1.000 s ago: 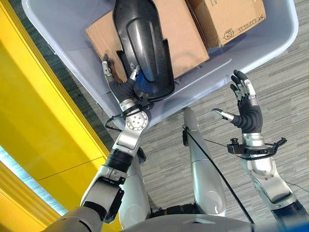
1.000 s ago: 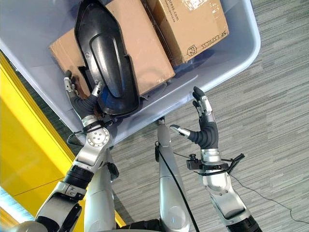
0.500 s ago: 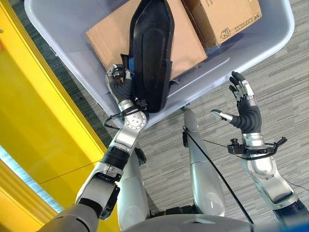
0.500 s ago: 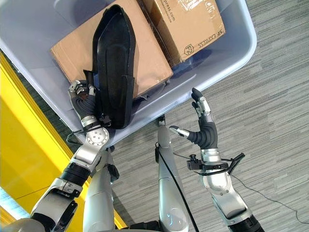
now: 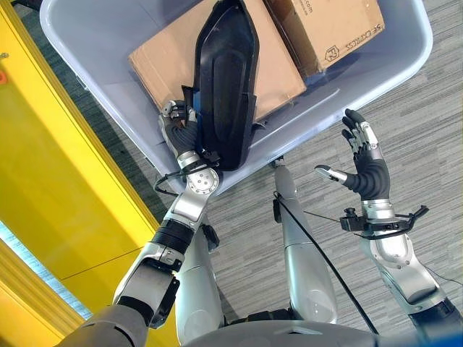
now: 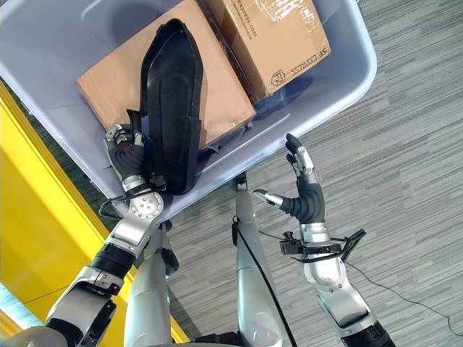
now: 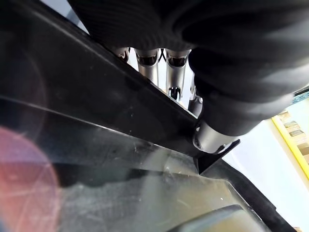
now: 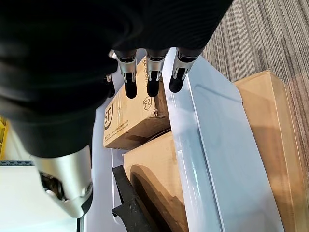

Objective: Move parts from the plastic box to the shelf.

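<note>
A long black plastic part (image 5: 228, 79) lies tilted over the near wall of the grey-blue plastic box (image 5: 347, 94), leaning on a flat cardboard box (image 5: 163, 54). My left hand (image 5: 179, 131) is shut on the part's lower edge, fingers (image 7: 154, 72) curled behind it and thumb (image 7: 212, 137) on the other side. Over the floor, just outside the box's near wall, my right hand (image 5: 365, 170) is open with straight fingers (image 8: 152, 72) and holds nothing.
A second, taller cardboard box (image 5: 333, 25) lies in the plastic box at the far right. A yellow structure (image 5: 58, 181) runs along the left side. Grey striped carpet (image 5: 419, 130) lies to the right and in front.
Over the past second my left hand has turned the black part a little. In the last half second it barely moved. The right hand stays still.
</note>
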